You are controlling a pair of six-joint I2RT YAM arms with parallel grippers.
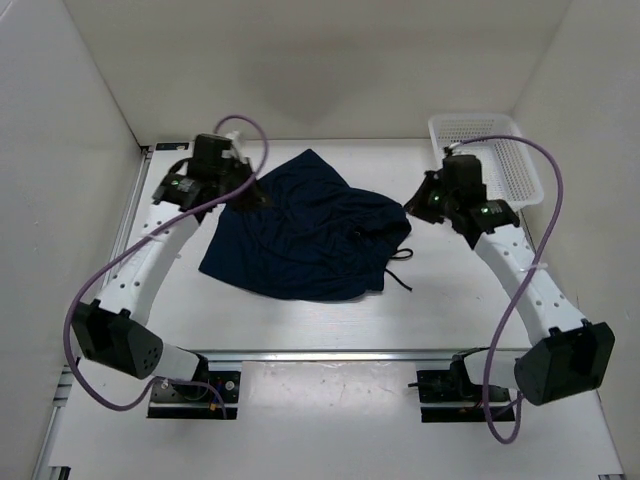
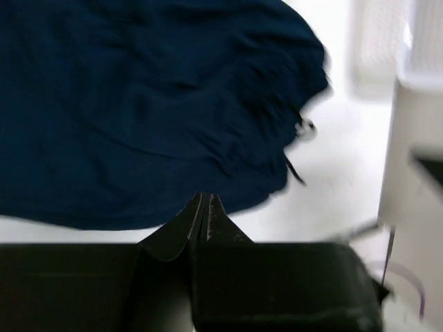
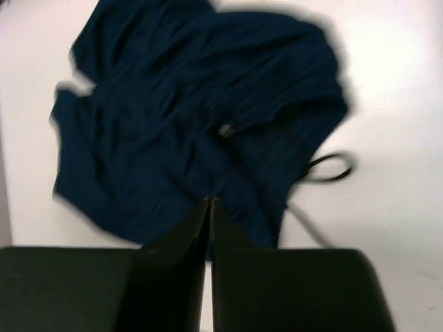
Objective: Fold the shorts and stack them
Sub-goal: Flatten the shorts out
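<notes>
The dark navy shorts (image 1: 310, 235) lie crumpled and spread in the middle of the white table, with the thin drawstring (image 1: 400, 275) trailing off their right side. My left gripper (image 1: 256, 197) is at the shorts' left edge. In the left wrist view its jaws (image 2: 203, 196) are pressed together over the hem of the shorts (image 2: 138, 104), and no cloth shows between them. My right gripper (image 1: 410, 208) is at the shorts' right edge, by the gathered waistband. It too is shut (image 3: 210, 199), its tips over the fabric (image 3: 201, 124), and the drawstring (image 3: 329, 169) loops to its right.
A white mesh basket (image 1: 485, 150) stands at the back right corner, just behind the right arm. White walls close in the table on the left, back and right. A metal rail (image 1: 330, 352) runs along the near edge.
</notes>
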